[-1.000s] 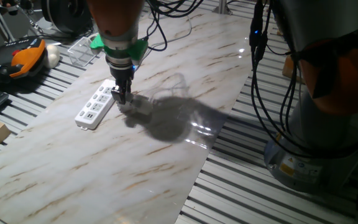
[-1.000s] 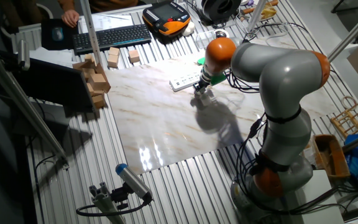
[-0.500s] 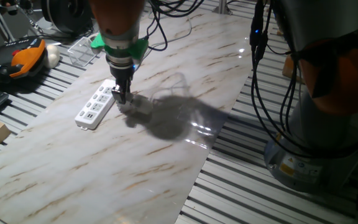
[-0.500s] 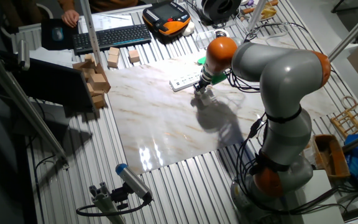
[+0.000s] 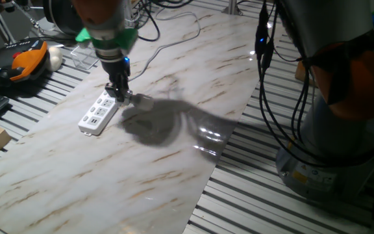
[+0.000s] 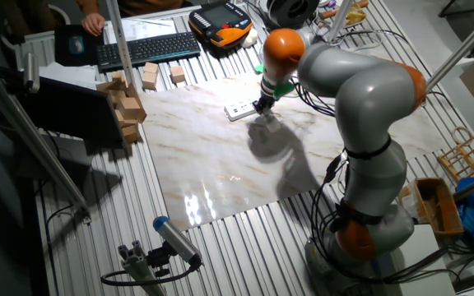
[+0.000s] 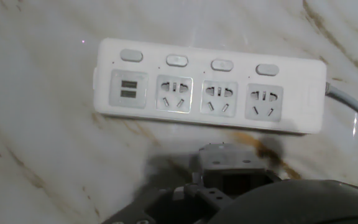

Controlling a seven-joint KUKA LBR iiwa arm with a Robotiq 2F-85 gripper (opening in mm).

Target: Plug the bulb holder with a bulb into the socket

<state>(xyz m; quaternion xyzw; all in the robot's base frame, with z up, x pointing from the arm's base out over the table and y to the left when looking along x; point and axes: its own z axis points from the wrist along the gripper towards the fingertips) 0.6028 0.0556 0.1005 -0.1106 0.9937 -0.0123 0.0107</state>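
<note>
Socket (image 7: 210, 85) — one strip, three outlets, four buttons

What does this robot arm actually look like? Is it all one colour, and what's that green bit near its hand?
No. The arm is built from thick rounded silver-grey segments with orange bands at the joints. Near the wrist sits a bright green collar, and below it a slim dark two-finger gripper with a small blue light just above. Black cables hang loosely alongside the arm's body.
</note>
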